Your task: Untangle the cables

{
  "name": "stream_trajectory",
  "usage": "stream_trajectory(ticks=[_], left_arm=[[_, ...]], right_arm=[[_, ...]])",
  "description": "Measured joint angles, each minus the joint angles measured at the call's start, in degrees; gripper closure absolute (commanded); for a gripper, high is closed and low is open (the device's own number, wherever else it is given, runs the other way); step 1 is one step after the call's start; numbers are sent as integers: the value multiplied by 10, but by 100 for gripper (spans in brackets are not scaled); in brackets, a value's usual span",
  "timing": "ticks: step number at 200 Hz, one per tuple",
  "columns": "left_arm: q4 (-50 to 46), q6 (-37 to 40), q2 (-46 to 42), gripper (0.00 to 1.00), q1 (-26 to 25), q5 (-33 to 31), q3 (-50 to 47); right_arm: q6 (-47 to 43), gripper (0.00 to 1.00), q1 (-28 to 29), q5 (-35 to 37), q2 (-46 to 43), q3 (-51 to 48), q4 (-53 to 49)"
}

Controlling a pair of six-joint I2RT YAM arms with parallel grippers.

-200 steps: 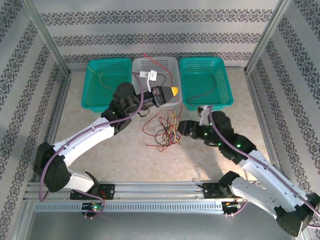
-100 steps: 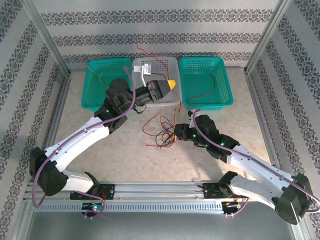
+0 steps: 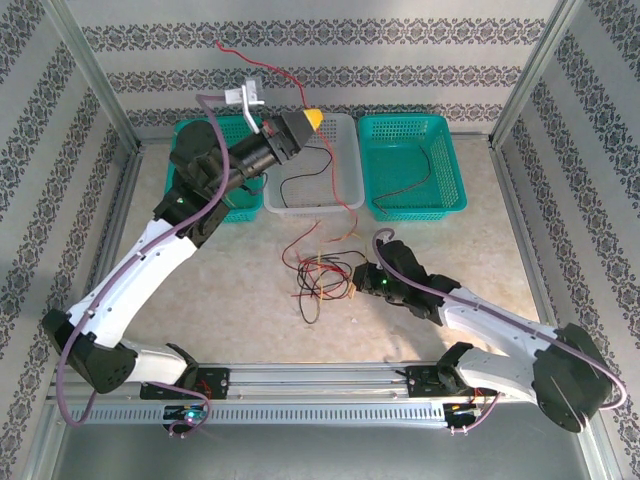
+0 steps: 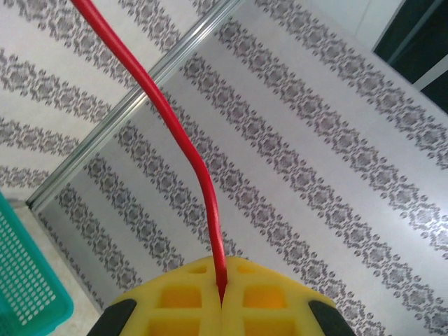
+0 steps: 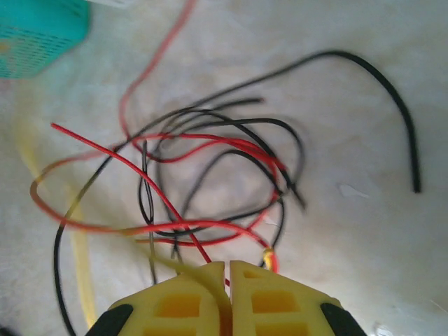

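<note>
Watching the overhead feed, I see the left tool [image 3: 312,119] held high over the back rim of the white basket [image 3: 347,135], clenched on a red cable [image 4: 184,149]. On its wrist camera that cable comes straight out of the seam between the yellow fingers [image 4: 178,297] and climbs up to the left against the patterned wall. Overhead, the same red line drops from the tool across the white basket to the cables [image 3: 322,275], a loose knot of red, black and yellow strands lying on the worktop [image 3: 200,260] in front of the baskets.

My right tool [image 3: 358,283] sits low at the right edge of that knot. Its wrist view shows the fingers pressed together, with a bit of red in the seam and a pale yellow strand running in, so it is grasping the tangle; I cannot tell how many strands.

One dark strand lies in the right teal basket [image 3: 452,195], another in the white basket.
</note>
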Motion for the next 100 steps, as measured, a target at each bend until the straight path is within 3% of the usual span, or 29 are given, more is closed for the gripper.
stream_trajectory(ticks=[42,54,77,100], left_arm=[[-5,0,-17,100,4,18,59],[-13,0,-24,100,8,19,67],[-29,2,-34,100,20,21,71],[-44,2,-32,100,26,29,68]], right_arm=[[14,89,-26,-24,67,-4,-1],[16,79,-29,-29,64,-5,-2],[-2,49,-30,-26,10,-4,-29],[-33,37,-30,-7,-89,38,-92]])
